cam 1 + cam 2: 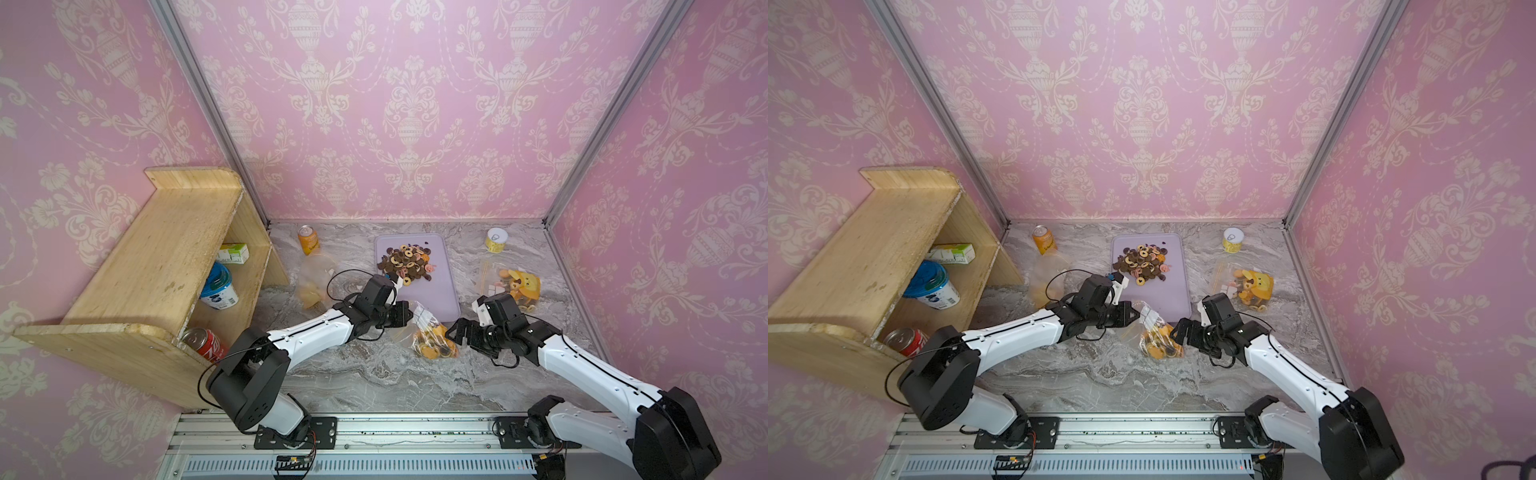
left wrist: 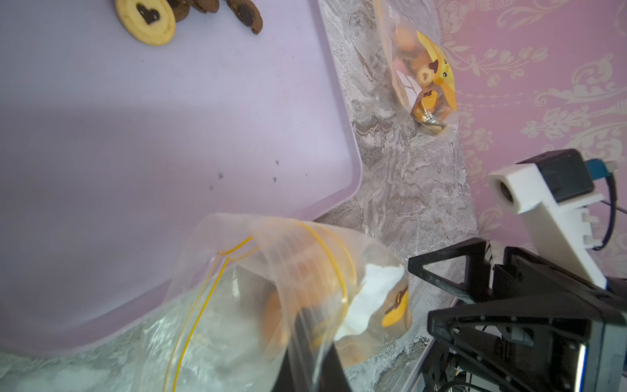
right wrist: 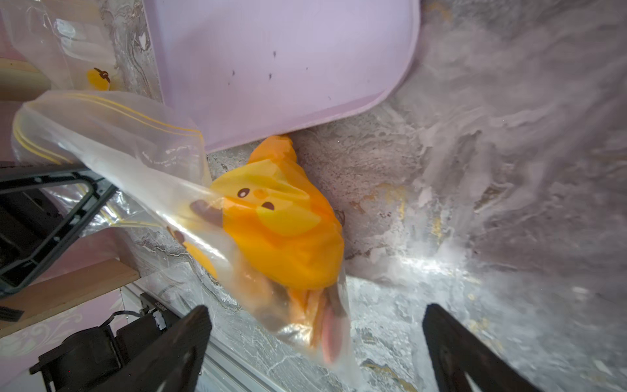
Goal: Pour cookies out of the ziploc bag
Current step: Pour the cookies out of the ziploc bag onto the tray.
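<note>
left gripper [image 1: 410, 316] pinches the bag [image 1: 428, 332] near its mouth, right gripper [image 1: 453, 334] spread wide beside it; tipped here, cookies [image 1: 432, 351] would likely spill beside the tray [image 1: 436, 296].

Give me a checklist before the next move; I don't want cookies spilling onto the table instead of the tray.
1. Left end effector shut on the bag near its zip: ok.
2. Right end effector open around the bag's bottom end: ok.
3. Bag mouth open: ok, the zip strips look parted in the left wrist view.
4. Cookies in the bag above the tray: not ok; they are beside its near corner, over the table.
5. Bare room on the tray: ok, its near half is bare.
</note>
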`<act>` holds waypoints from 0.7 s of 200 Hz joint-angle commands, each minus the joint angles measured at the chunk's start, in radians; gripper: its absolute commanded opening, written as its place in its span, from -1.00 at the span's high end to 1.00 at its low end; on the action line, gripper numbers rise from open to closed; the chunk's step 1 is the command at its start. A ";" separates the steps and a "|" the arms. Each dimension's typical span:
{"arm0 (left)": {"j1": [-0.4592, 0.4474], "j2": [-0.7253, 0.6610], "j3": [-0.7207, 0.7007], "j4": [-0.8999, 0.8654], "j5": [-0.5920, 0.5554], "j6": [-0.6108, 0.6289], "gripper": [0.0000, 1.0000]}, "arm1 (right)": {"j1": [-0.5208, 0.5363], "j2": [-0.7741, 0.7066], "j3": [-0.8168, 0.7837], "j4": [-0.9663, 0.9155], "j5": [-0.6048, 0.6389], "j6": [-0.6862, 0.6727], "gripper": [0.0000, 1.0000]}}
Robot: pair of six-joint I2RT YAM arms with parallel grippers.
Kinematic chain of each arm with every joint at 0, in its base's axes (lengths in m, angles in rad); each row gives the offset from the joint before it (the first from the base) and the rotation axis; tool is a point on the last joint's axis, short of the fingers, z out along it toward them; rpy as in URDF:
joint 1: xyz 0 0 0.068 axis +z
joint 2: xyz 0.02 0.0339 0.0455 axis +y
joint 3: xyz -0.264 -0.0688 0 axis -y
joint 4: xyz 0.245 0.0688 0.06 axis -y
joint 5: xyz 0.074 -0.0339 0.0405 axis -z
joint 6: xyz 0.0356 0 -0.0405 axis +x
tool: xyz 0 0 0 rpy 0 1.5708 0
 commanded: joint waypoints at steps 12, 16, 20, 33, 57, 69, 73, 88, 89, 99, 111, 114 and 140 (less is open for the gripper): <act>0.014 0.039 0.016 0.007 0.014 -0.004 1.00 | 0.001 0.001 -0.063 0.130 -0.110 0.029 -1.00; 0.015 0.042 0.016 0.007 0.012 -0.005 1.00 | 0.002 0.007 -0.071 0.144 -0.124 0.037 -1.00; 0.017 0.045 0.016 0.009 0.012 -0.007 1.00 | 0.002 0.013 -0.081 0.160 -0.137 0.044 -1.00; 0.025 0.056 0.014 0.013 0.015 -0.013 1.00 | 0.014 0.026 -0.103 0.197 -0.154 0.064 -1.00; 0.037 0.069 0.016 0.015 0.024 -0.021 1.00 | 0.045 0.043 -0.129 0.256 -0.162 0.092 -1.00; 0.043 0.072 0.015 0.016 0.024 -0.024 1.00 | 0.067 0.055 -0.128 0.286 -0.165 0.111 -1.00; 0.045 0.072 0.016 0.017 0.026 -0.024 1.00 | 0.075 0.058 -0.126 0.291 -0.164 0.116 -0.99; 0.049 0.073 0.017 0.013 0.028 -0.026 1.00 | 0.108 0.070 -0.109 0.317 -0.157 0.143 -0.99; 0.049 0.072 0.017 0.013 0.029 -0.026 1.00 | 0.111 0.071 -0.107 0.318 -0.156 0.145 -0.99; 0.054 0.068 0.017 0.011 0.030 -0.026 1.00 | 0.130 0.081 -0.089 0.328 -0.152 0.163 -0.99; 0.061 0.062 0.015 0.010 0.036 -0.029 1.00 | 0.151 0.095 -0.061 0.337 -0.147 0.181 -0.98; 0.063 0.059 0.015 0.011 0.039 -0.030 1.00 | 0.159 0.099 -0.051 0.335 -0.143 0.182 -0.97; 0.087 0.038 0.003 0.020 0.071 -0.043 1.00 | 0.202 0.159 0.054 0.310 -0.124 0.183 -0.96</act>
